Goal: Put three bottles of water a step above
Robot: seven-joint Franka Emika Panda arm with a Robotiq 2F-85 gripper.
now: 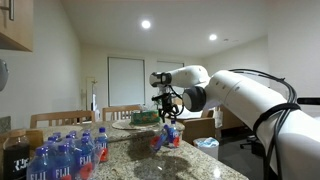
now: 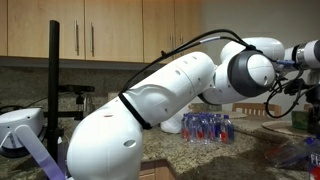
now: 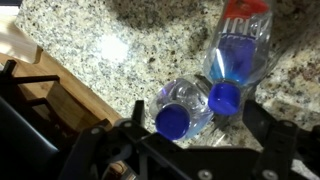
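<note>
Bottles of water (image 3: 200, 100): 2 sit touching under the wide-open, empty gripper (image 1: 167, 118), so I'd center on 1 blue cap (image 3: 172, 120) before closing, or it'll bump the neighbour

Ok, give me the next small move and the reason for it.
Probably lower the open gripper straight down around the nearer bottle: in the wrist view it sits between the jaws and nothing is held yet. A second bottle is right beside it, so go slowly.
</note>
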